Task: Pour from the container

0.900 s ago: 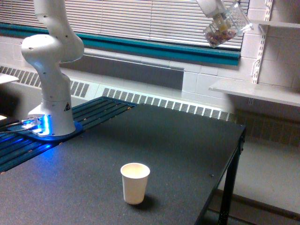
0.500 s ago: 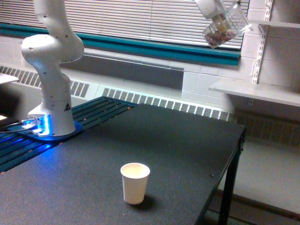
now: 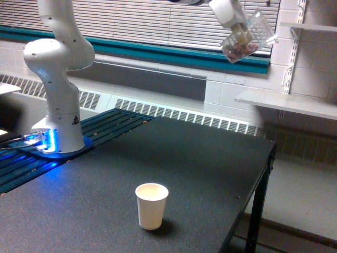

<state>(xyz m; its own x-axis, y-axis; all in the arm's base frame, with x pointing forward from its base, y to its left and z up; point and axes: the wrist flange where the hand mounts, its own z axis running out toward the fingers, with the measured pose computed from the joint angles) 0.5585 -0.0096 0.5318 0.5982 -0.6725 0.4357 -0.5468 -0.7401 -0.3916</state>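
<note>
High at the top right of the exterior view, my gripper (image 3: pixel 235 23) is shut on the container (image 3: pixel 246 38), a clear plastic cup tilted with its mouth toward the upper right. Small pinkish-brown pieces lie in its lower end. It hangs far above the black table (image 3: pixel 200 163), well behind and to the right of the white paper cup (image 3: pixel 151 205). That paper cup stands upright near the table's front edge, and its inside looks empty from here.
The arm's white base (image 3: pixel 57 100) stands at the table's left on a blue-lit mount. A window with blinds (image 3: pixel 158 21) and a radiator run along the back wall. White shelves (image 3: pixel 295 103) sit on the right, past the table's edge.
The gripper and the clear container have shifted left and slightly down; the container's tilt looks about the same. The paper cup has not moved.
</note>
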